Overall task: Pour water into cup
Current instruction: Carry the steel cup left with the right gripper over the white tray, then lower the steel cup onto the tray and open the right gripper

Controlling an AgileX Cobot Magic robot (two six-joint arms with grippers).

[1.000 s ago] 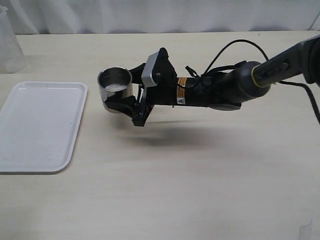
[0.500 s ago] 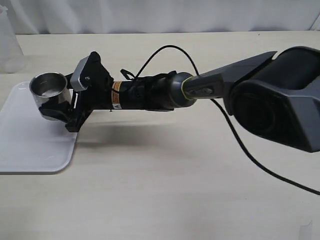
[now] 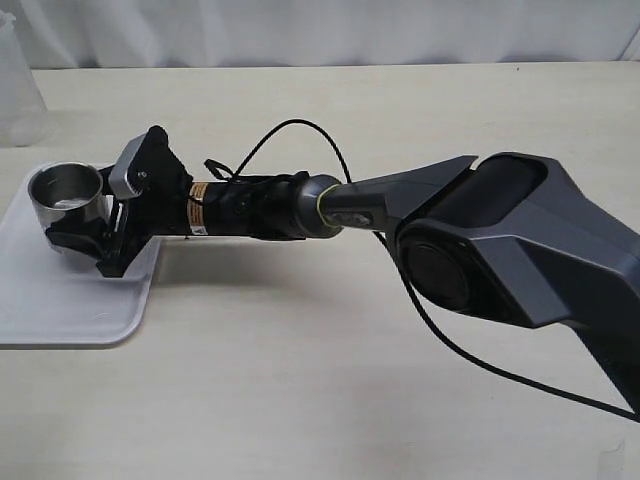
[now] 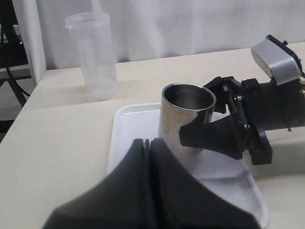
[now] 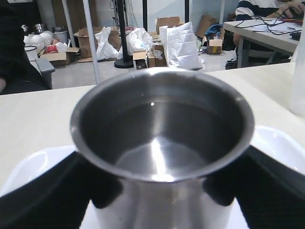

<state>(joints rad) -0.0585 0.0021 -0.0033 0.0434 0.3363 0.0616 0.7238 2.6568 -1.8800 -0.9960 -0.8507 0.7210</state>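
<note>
The steel cup (image 3: 65, 195) stands upright over the middle of the white tray (image 3: 60, 300), and my right gripper (image 3: 68, 215) is shut on its wall from both sides. Whether the cup's base touches the tray does not show. A shallow pool of clear water (image 5: 162, 160) shines at the bottom of the cup (image 5: 162, 119), and the black fingers (image 5: 71, 191) hug its sides. In the left wrist view my left gripper (image 4: 148, 142) is shut and empty, just in front of the cup (image 4: 186, 119). The left arm is out of the exterior view.
A tall translucent plastic beaker (image 4: 93, 55) stands on the table beyond the tray (image 4: 128, 138), at the exterior view's far left edge (image 3: 15, 90). The right arm's long body (image 3: 480, 240) stretches across the table with its cable looping above.
The right arm has carried the cup leftward from the middle of the table to over the tray. The cup has stayed upright in the grip.
</note>
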